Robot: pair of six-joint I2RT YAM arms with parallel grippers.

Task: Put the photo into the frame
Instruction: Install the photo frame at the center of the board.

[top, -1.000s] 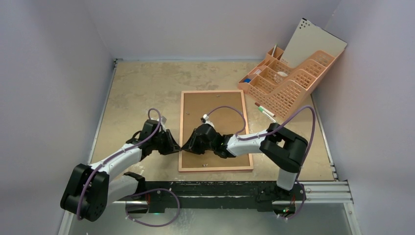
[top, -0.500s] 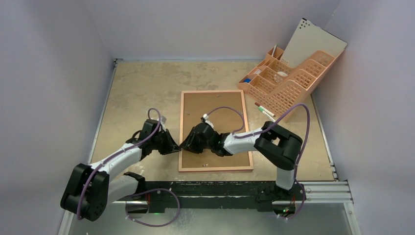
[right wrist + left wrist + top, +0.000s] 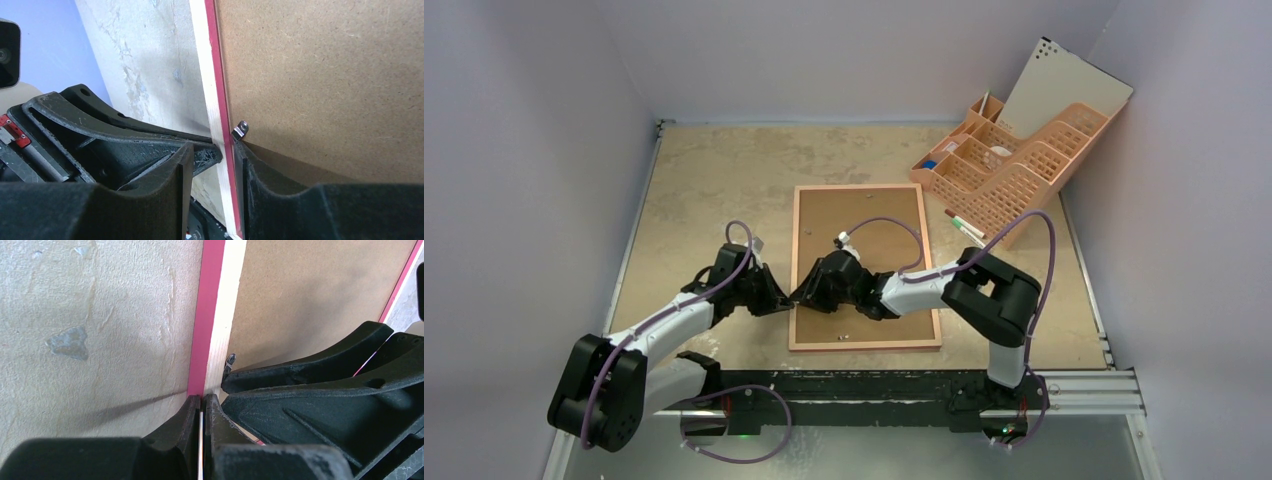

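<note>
- The table (image 3: pixel 714 180) was tan and spotty, with pale purple walls (image 3: pixel 824 50) around it.
- The frame (image 3: pixel 860 187) lay flat in the middle of the table, back side up, with a brown board (image 3: pixel 824 215) inside it.
- We saw the left pincer (image 3: pixel 201 405) squeezed nearly shut, its tips at the frame's left edge. We could not tell if it had hold of anything.
- We saw the right pincer (image 3: pixel 214 150) partly open over that same edge. One finger was outside and one was on the board, beside a little metal clip (image 3: pixel 241 129). There was a gap between its outer finger and the frame.
- A peach organiser (image 3: pixel 1014 170) stood at the far right, with pens (image 3: pixel 964 225) just beside it.
</note>
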